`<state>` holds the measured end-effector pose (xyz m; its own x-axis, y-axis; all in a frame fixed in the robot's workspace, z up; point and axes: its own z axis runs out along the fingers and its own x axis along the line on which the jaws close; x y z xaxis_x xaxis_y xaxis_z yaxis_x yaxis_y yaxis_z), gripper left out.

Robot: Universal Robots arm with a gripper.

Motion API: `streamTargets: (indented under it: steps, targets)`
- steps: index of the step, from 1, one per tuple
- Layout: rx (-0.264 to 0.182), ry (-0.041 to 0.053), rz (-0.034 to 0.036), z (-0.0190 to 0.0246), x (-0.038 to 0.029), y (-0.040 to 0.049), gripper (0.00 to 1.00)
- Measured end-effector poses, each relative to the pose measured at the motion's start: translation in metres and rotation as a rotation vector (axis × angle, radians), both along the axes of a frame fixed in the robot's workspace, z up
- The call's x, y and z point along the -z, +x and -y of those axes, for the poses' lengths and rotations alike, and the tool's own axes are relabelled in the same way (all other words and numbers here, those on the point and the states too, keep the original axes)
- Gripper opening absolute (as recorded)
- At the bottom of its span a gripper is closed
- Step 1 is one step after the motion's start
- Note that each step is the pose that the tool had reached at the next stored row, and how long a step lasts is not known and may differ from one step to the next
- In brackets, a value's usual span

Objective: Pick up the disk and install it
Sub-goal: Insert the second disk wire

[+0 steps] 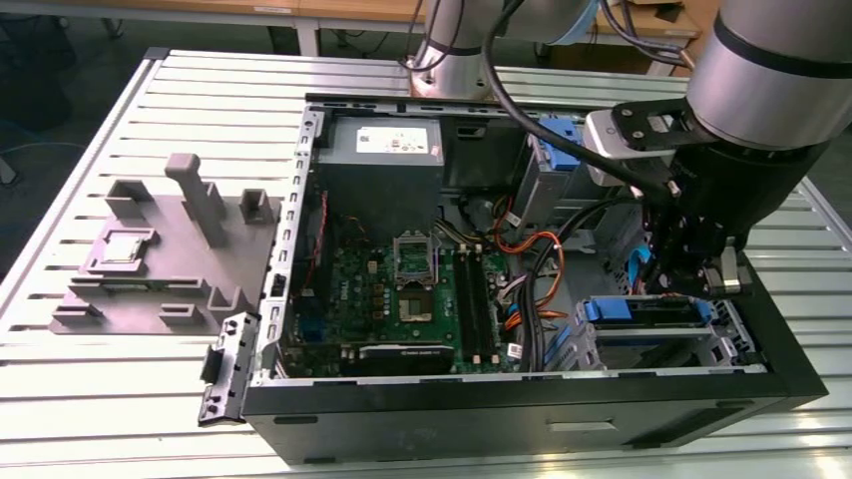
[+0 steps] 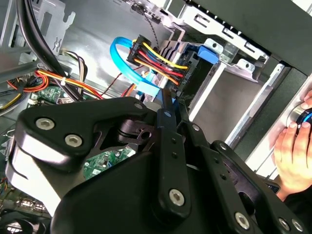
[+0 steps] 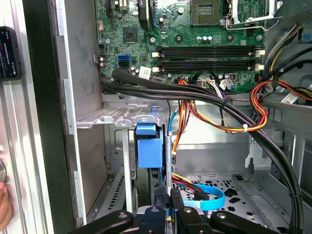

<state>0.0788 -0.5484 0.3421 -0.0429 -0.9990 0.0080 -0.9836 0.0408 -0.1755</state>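
A: Where's the pincer (image 1: 695, 261)?
B: Down inside the open case (image 1: 533, 404), at the exterior view's right, just above the drive cage (image 1: 652, 334).
A: Holding anything?
B: It pinches the disk (image 2: 165, 105), edge-on. In both wrist views a thin blue strip runs between the black fingers (image 3: 181, 214).
A: Where does the disk sit?
B: Upright, beside the blue-tabbed cage (image 3: 148, 146), near the blue ribbon cable (image 2: 127, 68) and the coloured wires (image 2: 156, 56).
A: Anything else?
B: A hand (image 2: 292, 151) beside the case, and a grey fixture (image 1: 160, 254) on the slatted worktop (image 1: 80, 399), well apart.
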Motion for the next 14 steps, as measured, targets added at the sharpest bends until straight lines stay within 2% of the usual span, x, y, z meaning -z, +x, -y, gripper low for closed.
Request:
streamTargets:
  steps: [8, 11, 14]
  targets:
    - [-0.002, 0.0201, 0.0060, 0.0090, 0.0016, -0.0022, 0.16]
    - [-0.003, 0.0298, 0.0114, 0.0119, 0.0028, -0.0025, 0.16]
    - [-0.004, 0.0339, 0.0150, 0.0138, 0.0046, -0.0029, 0.16]
